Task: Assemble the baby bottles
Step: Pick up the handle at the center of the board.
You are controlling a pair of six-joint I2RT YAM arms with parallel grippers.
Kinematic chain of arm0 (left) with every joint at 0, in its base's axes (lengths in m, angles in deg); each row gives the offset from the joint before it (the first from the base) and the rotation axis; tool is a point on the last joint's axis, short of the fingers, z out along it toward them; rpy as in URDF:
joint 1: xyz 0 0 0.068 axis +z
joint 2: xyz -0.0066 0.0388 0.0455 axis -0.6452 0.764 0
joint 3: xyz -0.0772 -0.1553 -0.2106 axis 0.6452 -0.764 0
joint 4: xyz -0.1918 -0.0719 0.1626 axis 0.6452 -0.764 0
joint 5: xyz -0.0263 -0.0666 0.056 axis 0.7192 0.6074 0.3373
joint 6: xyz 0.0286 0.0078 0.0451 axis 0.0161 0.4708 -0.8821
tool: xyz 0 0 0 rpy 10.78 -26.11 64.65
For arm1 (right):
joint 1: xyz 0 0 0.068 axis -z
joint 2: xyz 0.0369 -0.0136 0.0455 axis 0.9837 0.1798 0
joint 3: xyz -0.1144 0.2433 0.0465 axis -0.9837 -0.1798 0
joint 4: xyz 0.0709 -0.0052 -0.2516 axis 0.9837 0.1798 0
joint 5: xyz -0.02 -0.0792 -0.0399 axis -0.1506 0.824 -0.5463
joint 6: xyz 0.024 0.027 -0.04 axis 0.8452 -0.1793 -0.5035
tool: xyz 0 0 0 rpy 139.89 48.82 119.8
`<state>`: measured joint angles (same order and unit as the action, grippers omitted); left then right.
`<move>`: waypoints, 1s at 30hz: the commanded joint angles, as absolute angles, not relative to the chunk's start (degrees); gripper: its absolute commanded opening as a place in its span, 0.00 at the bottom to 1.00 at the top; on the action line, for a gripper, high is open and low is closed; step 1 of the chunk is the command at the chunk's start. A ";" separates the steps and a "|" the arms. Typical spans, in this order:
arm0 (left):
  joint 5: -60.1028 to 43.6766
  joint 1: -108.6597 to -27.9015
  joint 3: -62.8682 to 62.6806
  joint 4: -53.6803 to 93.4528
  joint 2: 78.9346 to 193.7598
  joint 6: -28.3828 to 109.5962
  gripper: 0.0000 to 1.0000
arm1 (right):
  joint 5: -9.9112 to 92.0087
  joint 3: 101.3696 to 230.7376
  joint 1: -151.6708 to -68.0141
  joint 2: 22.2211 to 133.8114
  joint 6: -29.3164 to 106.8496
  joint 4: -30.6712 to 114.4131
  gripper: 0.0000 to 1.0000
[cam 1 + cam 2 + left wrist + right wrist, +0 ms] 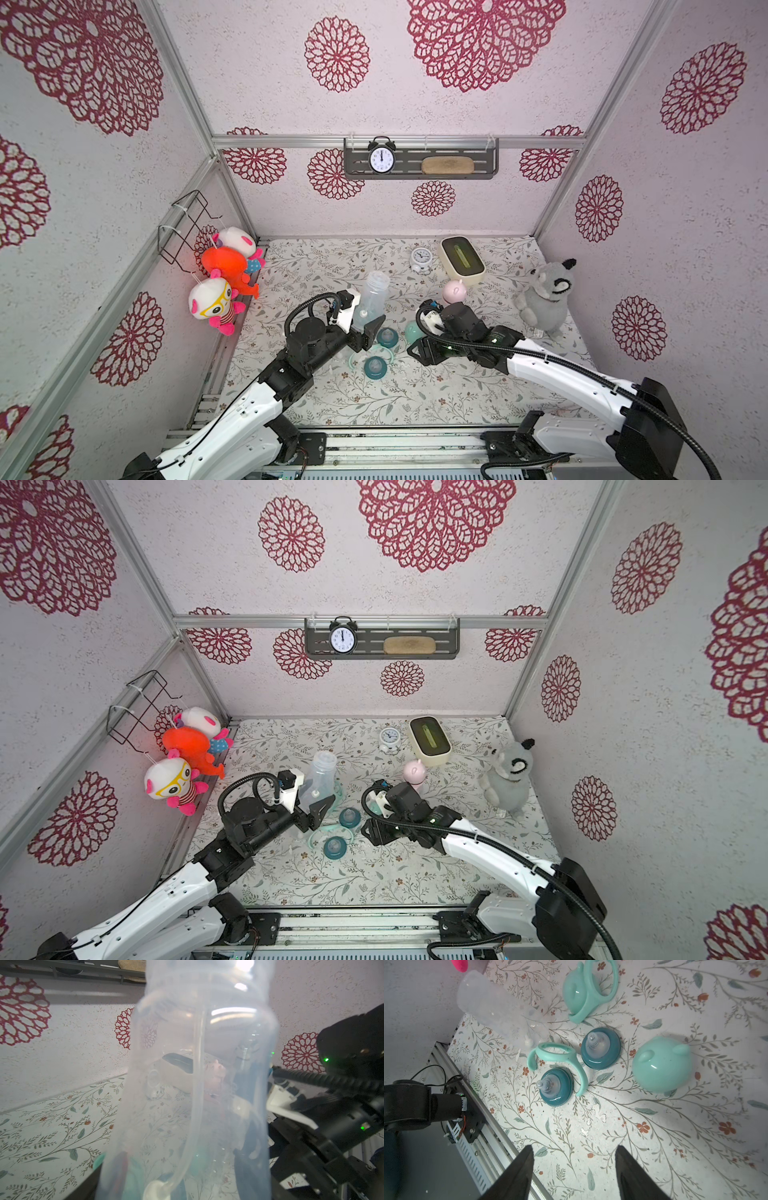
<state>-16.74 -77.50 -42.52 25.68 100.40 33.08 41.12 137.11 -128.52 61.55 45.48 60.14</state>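
While L claw (363,323) pinches clear smooth bottle (372,296) (threaded neck); R claw (574,1147) spread, empty | mint dome cap (661,1064) glossy

The clear bottle (197,1084) is running off the left wrist view's edges, blurring everything behind it; in a top view the right arm (461,322) is covering the body of the pink-capped bottle (454,291)

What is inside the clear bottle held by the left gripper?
A clear straw tube runs down inside the bottle, ending in a whitish knob near the base. The left gripper covers part of the base, so the very bottom cannot be seen.
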 commanded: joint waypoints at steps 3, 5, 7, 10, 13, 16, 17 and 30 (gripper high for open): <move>-18.35 -77.18 -40.40 22.82 97.86 35.67 0.00 | 50.45 138.20 -131.86 67.78 47.27 53.74 0.56; -18.88 -77.21 -39.79 21.25 97.27 35.80 0.00 | 52.34 138.43 -132.60 70.36 48.25 52.07 0.53; -19.70 -77.18 -38.99 19.44 96.96 36.13 0.00 | 53.07 138.84 -133.12 72.73 49.37 50.30 0.52; -20.37 -77.18 -38.22 17.45 96.31 36.54 0.00 | 55.68 140.28 -135.23 76.57 50.61 48.47 0.49; -21.33 -77.10 -38.22 16.42 95.49 37.00 0.00 | 59.29 142.90 -137.55 81.04 51.03 48.50 0.48; -21.85 -77.01 -38.03 15.47 94.80 37.20 0.00 | 60.76 145.12 -138.83 85.04 51.76 48.33 0.47; -21.84 -77.01 -38.03 15.31 94.63 37.27 0.00 | 60.99 145.65 -139.03 86.00 52.20 47.86 0.46; -22.04 -76.77 -38.13 13.68 92.69 37.09 0.00 | 67.51 148.59 -139.93 90.43 53.90 50.45 0.40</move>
<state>-21.41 -77.13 -39.68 13.33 93.10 36.73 64.18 147.08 -139.69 90.45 52.56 49.11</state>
